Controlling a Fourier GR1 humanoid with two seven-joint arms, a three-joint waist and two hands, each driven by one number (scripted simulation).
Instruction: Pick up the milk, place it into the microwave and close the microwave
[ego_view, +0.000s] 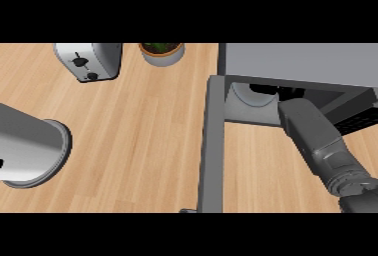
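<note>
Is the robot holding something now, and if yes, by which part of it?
It cannot be told. The right forearm reaches into the open microwave, and its hand is partly hidden inside. No milk shows.

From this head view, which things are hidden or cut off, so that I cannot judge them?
- Right hand: partly hidden inside the grey microwave; the grey right forearm reaches into the opening, so the fingers show only in part.
- Milk: not visible anywhere; whether it is inside cannot be told.
- Grey cylinder on the counter: cut off by the left edge; the left hand is out of view.
- Silver toaster and potted plant: cut off by the top edge.
</note>
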